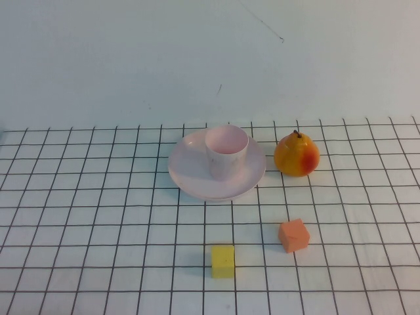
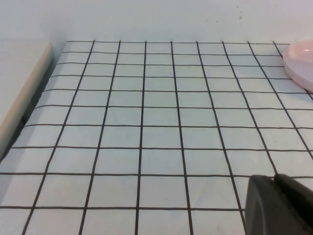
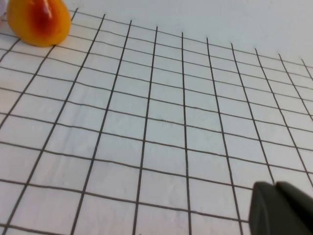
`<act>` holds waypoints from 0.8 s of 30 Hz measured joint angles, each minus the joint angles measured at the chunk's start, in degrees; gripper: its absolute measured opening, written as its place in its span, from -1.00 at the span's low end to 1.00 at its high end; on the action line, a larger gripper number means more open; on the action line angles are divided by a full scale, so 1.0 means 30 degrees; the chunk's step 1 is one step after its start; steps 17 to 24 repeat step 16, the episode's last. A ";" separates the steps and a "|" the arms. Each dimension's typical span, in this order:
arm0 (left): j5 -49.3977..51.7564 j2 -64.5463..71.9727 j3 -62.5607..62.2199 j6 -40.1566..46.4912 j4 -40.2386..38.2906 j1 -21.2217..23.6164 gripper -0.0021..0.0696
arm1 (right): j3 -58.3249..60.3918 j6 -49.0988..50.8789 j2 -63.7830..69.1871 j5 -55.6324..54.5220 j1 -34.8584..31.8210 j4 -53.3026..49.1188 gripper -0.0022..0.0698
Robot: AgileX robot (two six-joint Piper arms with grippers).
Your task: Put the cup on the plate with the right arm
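Note:
The pale pink cup (image 1: pixel 227 151) stands upright on the round pale pink plate (image 1: pixel 190 177) at the middle back of the gridded table. Neither arm shows in the high view. My left gripper (image 2: pixel 274 180) is shut and empty, well above bare grid, with the plate's rim (image 2: pixel 301 63) far off at the side of its view. My right gripper (image 3: pixel 275 187) is shut and empty over bare grid, well away from the cup and plate, with just a sliver of the plate at the edge of its view.
An orange-yellow pear (image 1: pixel 296 154) sits just right of the plate; it also shows in the right wrist view (image 3: pixel 38 20). An orange cube (image 1: pixel 293 235) and a yellow cube (image 1: pixel 222 260) lie nearer the front. The table's left edge (image 2: pixel 24 93) shows in the left wrist view.

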 joint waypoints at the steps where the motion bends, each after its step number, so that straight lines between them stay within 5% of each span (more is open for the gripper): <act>1: 0.0000 0.0000 0.0000 0.0000 0.0000 0.0000 -0.95 | 0.0000 0.0029 0.0000 0.0000 0.0000 -0.0029 -0.95; 24: 0.0000 0.0000 0.0000 0.0000 0.0000 0.0000 -0.95 | 0.0000 0.1312 0.0000 -0.0028 0.0000 0.0043 -0.95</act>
